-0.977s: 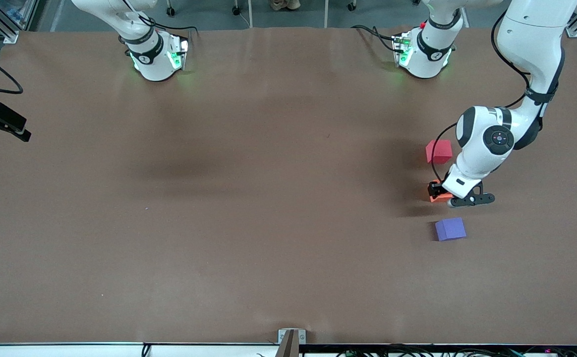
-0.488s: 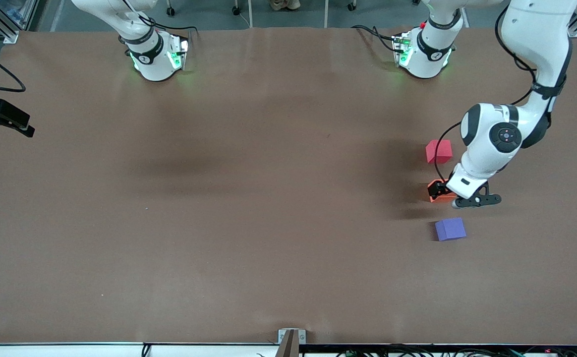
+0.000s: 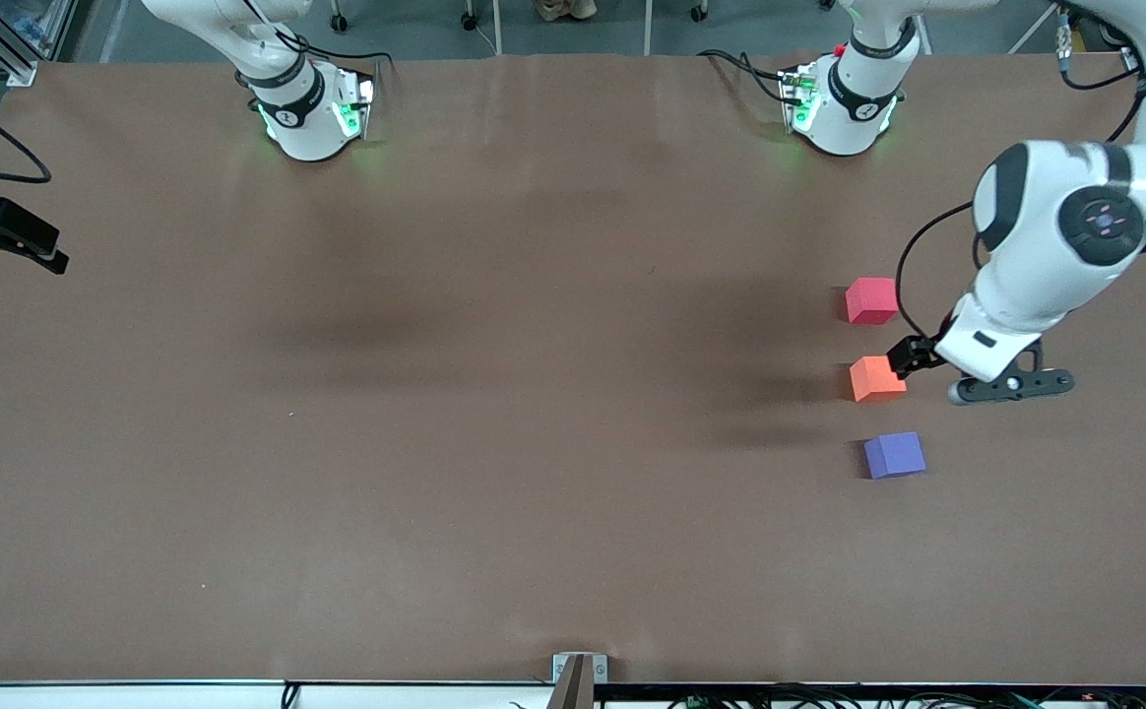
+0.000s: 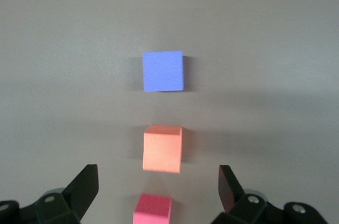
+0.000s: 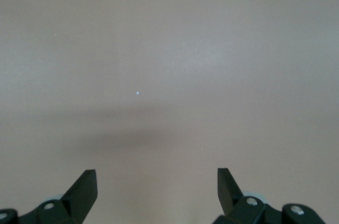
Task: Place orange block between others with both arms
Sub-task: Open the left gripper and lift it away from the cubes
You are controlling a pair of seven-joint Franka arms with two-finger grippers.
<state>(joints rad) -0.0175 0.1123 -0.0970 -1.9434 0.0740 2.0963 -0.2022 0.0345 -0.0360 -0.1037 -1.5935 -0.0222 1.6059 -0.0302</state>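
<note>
The orange block (image 3: 876,378) (image 4: 162,148) rests on the table between the others, in one row with them. The pinkish-red cube (image 3: 871,300) (image 4: 153,209) lies farther from the front camera and the purple-blue cube (image 3: 894,455) (image 4: 163,70) nearer. My left gripper (image 3: 913,356) (image 4: 158,181) hangs open above the table beside the orange block, toward the left arm's end, holding nothing. In the right wrist view my right gripper (image 5: 157,181) is open over bare table with nothing between its fingers.
The brown table (image 3: 494,394) stretches wide toward the right arm's end. Both arm bases (image 3: 312,113) (image 3: 844,103) stand along the edge farthest from the front camera. A black part with a cable (image 3: 12,236) hangs at the table's edge at the right arm's end.
The left gripper has opened and let go of the orange block, then risen and drawn back toward the left arm's end. The block stays on the table between the two cubes.
</note>
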